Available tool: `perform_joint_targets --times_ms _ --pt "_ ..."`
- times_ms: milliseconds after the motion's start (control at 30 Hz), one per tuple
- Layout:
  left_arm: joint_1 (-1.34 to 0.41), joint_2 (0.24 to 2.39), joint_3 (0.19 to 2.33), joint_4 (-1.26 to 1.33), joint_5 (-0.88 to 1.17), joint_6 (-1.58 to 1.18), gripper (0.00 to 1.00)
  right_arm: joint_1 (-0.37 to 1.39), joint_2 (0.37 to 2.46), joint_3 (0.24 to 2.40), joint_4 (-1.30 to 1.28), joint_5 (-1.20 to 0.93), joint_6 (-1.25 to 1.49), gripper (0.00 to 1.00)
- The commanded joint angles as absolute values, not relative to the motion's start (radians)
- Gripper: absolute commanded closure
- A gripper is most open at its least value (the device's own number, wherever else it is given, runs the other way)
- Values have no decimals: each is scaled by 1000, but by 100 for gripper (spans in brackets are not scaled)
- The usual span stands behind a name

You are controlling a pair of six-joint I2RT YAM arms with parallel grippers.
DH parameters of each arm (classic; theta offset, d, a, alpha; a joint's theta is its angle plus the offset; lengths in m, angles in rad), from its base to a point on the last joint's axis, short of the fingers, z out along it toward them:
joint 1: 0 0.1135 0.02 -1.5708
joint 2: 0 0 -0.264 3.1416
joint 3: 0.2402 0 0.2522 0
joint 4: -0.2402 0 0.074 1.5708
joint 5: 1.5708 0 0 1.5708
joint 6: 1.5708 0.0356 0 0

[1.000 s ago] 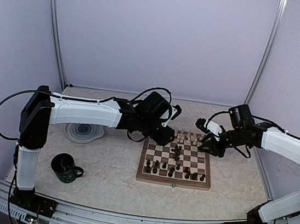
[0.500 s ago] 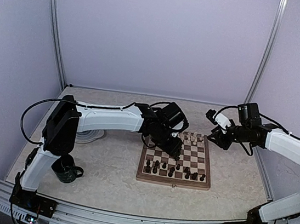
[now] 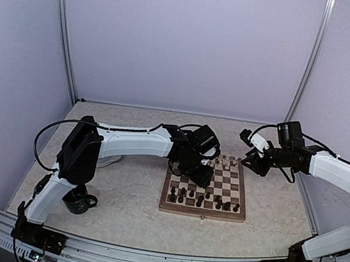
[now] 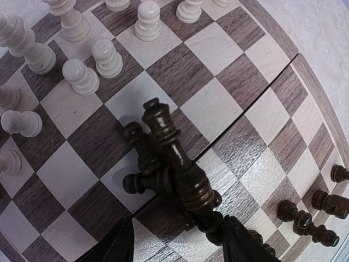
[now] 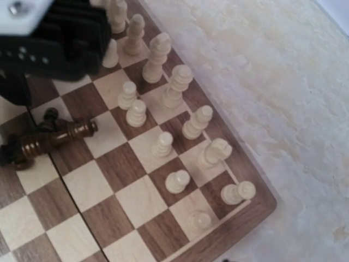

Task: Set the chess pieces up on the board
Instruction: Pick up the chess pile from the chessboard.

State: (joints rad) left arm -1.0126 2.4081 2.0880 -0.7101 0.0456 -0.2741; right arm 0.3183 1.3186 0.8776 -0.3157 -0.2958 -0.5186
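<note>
- Heap of fallen dark pieces (image 4: 136, 183) at the middle of the board (image 4: 210, 106), with a tall dark piece (image 4: 174, 158) lying tilted on top, head toward the cream pieces (image 4: 92, 65).
- Left pincer (image 4: 184, 243) spread, one finger on each side of the tall piece's base, apparently not pressing it; probably nothing held.
- Danger on closing here: pinching the round base at a slant and squeezing the piece out sideways, into the standing cream rows.
- Danger on lifting: dragging the small pieces underneath, scattering them over the squares or off the rim onto the worktop (image 5: 272, 82).
- Danger on lowering further: pushing the fingertips into the heap or against the seam (image 4: 256, 95) across the board.
- Right pincer (image 3: 249, 159) hovering just beyond the far right corner of the board, over the cream side; partly open.
- Possible collision with the left arm (image 3: 135, 140) on reaching toward the centre.
- Other dark pieces (image 3: 199, 201) on the near rows, loosely placed, probably needing sorting too.
</note>
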Motion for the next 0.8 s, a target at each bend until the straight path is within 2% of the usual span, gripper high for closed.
perform_joint_targets --times_ms 0,167,367,767 --pt "-1018 2442 2119 -723 41 -233 45 313 1343 885 -330 -344 -519 63" --pt "-1017 2433 2087 -713 40 -200 49 314 1371 908 -344 -382 -540 63" --pt "-993 2348 1938 -605 62 -179 53 314 1425 942 -359 -469 -537 63" --pt "-983 2276 1814 -513 122 -111 66 313 1621 1048 -411 -605 -492 63"
